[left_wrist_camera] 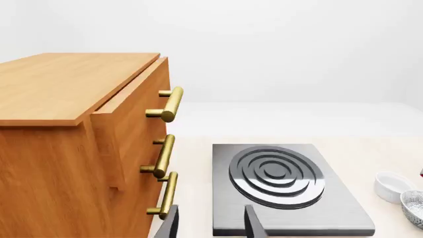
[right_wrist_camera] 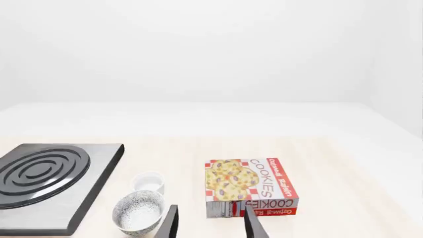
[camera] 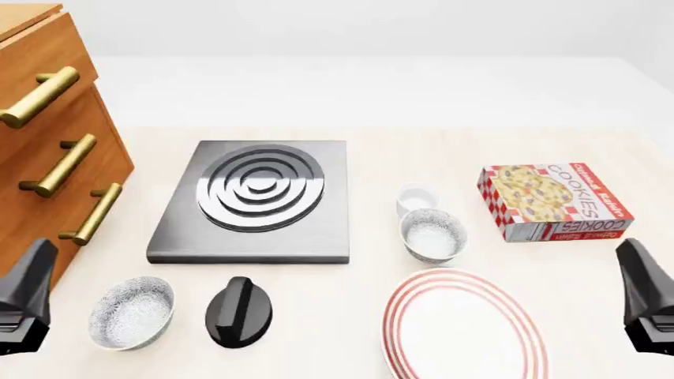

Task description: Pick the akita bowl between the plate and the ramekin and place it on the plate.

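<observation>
The akita bowl [camera: 433, 234], small and speckled grey-white, sits between the white ramekin [camera: 417, 197] behind it and the red-ringed plate [camera: 463, 328] in front of it. In the right wrist view the bowl [right_wrist_camera: 138, 212] and the ramekin [right_wrist_camera: 148, 182] lie ahead of my right gripper [right_wrist_camera: 210, 225], off to one side, and its fingers are spread with nothing between them. My right gripper [camera: 637, 276] hangs at the table's right edge, well apart from the bowl. My left gripper [camera: 31, 276] is at the far left, and in the left wrist view it [left_wrist_camera: 210, 225] is open and empty.
A second, identical bowl [camera: 131, 313] and a black knob-shaped object [camera: 239, 311] lie front left. A metal hotplate [camera: 258, 197] is at centre left. A wooden drawer cabinet [camera: 43, 142] with brass handles stands at the left. A cookies box [camera: 553, 201] lies right of the ramekin.
</observation>
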You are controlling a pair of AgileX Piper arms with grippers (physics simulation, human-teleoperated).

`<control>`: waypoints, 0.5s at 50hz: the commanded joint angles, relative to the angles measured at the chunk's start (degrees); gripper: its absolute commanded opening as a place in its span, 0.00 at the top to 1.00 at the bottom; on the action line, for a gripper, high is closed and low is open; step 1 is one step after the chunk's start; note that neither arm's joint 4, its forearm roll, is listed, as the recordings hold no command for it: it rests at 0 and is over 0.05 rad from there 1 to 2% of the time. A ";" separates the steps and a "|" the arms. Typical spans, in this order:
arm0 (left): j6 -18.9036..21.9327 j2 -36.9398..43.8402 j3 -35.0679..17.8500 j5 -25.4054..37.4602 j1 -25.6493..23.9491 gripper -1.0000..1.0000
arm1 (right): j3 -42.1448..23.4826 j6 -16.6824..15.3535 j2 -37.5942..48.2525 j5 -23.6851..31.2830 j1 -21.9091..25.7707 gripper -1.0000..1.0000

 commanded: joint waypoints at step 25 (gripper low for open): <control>0.00 0.25 -0.15 -0.06 0.00 0.00 | -14.58 -0.86 7.08 7.85 3.98 0.00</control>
